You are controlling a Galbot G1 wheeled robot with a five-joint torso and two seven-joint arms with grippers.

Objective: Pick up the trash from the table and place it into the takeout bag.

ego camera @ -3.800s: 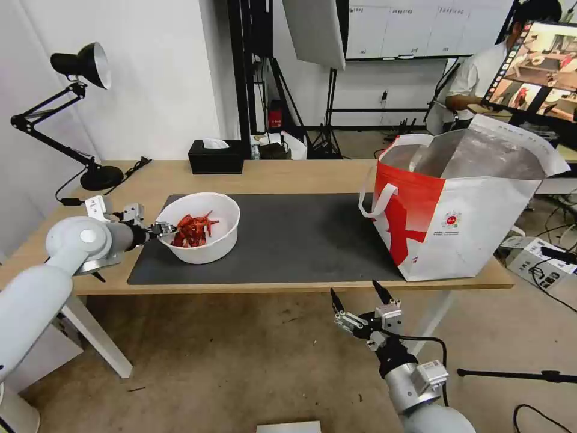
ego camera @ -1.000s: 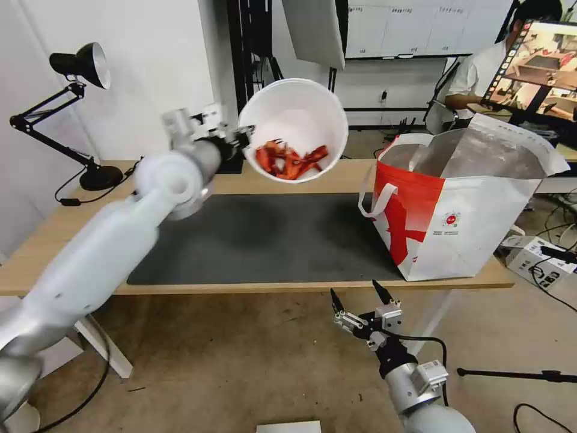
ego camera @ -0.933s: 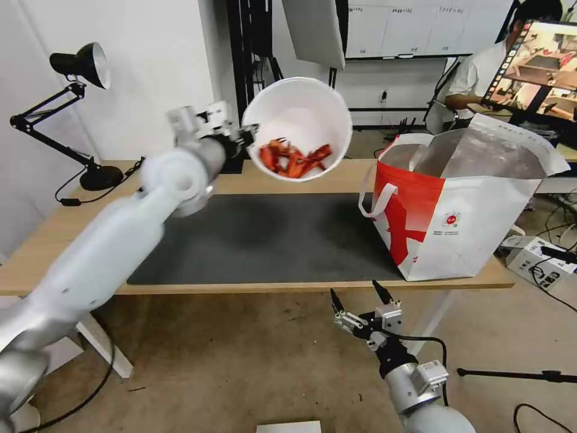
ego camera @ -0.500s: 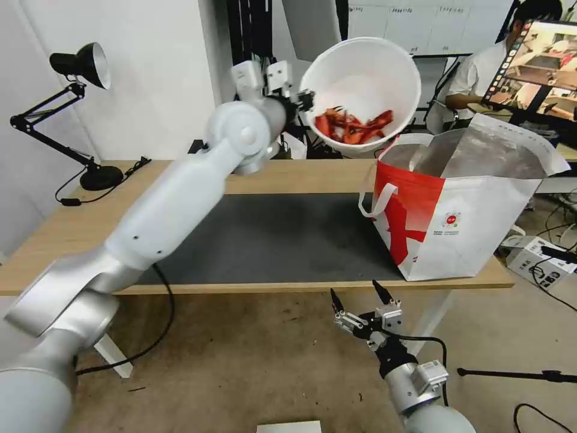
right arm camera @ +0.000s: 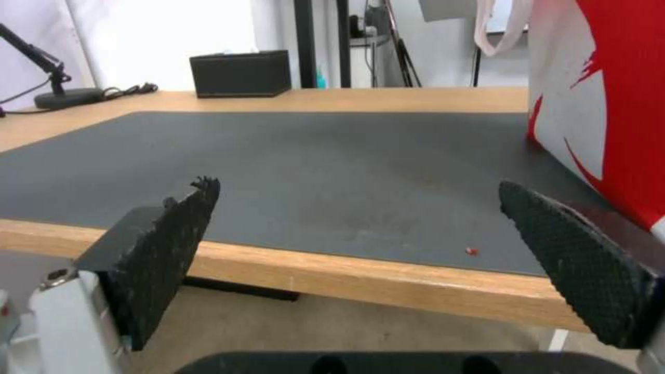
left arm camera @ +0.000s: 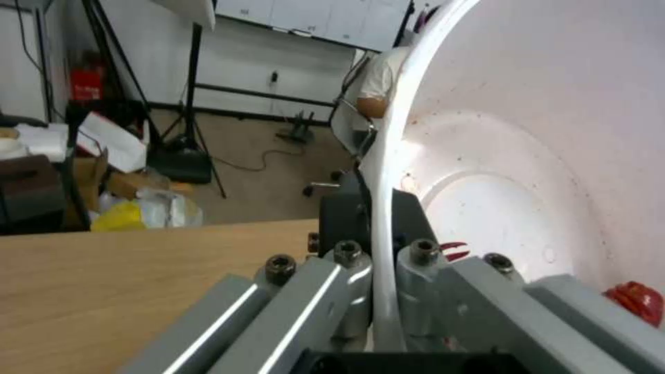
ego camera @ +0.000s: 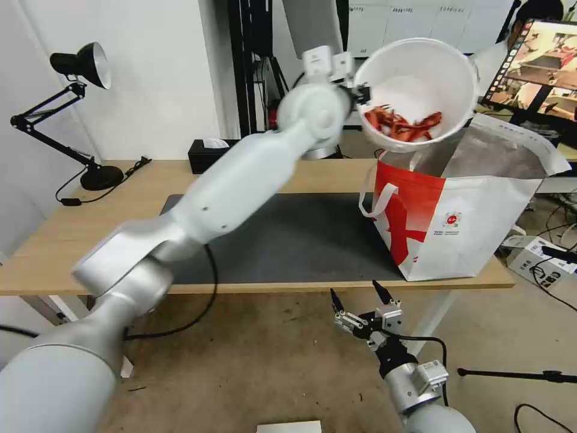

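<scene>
i hold the white bowl (ego camera: pixel 421 90) of red shells (ego camera: pixel 401 125) by its rim at the upper right of the head view, my left jaws (ego camera: pixel 361 94) clenched on it, tilted above the open takeout bag (ego camera: pixel 463 210). the bag stands on the right end of the desk (ego camera: pixel 72 222), partly on the dark mat (ego camera: pixel 300 240). my right jaws (ego camera: pixel 359 300) hang released below the desk edge. a black tissue box (ego camera: pixel 210 155) and a lamp (ego camera: pixel 66 108) sit at the back.

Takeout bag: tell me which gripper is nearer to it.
Left. The left gripper holds the white bowl just above the takeout bag; the right gripper hangs open below the table edge.
</scene>
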